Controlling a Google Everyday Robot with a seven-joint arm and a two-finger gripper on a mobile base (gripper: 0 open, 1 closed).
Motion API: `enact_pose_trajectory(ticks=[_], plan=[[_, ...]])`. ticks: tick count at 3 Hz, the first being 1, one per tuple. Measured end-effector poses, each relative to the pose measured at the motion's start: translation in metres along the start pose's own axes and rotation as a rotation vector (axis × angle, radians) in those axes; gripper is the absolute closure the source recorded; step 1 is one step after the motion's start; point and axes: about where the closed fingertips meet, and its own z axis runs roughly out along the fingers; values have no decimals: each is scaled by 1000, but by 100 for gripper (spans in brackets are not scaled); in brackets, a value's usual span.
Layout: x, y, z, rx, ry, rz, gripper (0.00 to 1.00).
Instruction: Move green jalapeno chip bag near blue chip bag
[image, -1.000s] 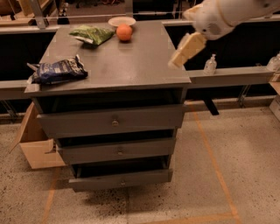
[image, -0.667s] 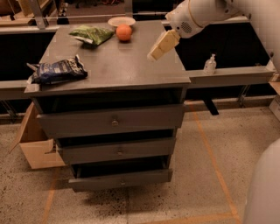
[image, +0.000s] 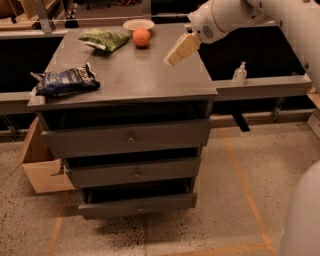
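Note:
The green jalapeno chip bag (image: 104, 39) lies flat at the back, left of centre, of the grey cabinet top (image: 130, 75). The blue chip bag (image: 65, 80) lies at the front left corner of that top, partly over the edge. My gripper (image: 181, 50) hangs over the right part of the top, to the right of the orange ball (image: 141, 37) and well apart from both bags. It holds nothing.
A white bowl (image: 138, 24) stands at the back edge behind the orange ball. The cabinet has three drawers (image: 130, 140), all slightly ajar. A small clear bottle (image: 240, 74) stands on a ledge at the right. A cardboard box (image: 37, 165) sits on the floor left.
My gripper has moved left and further over the cabinet top, toward the orange ball. The bags have not moved.

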Motion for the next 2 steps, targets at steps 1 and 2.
enact_pose_trajectory(ticks=[1, 2], plan=[[-22, -16, 38, 77, -100, 31, 0], [-44, -33, 68, 166, -187, 57, 0]])
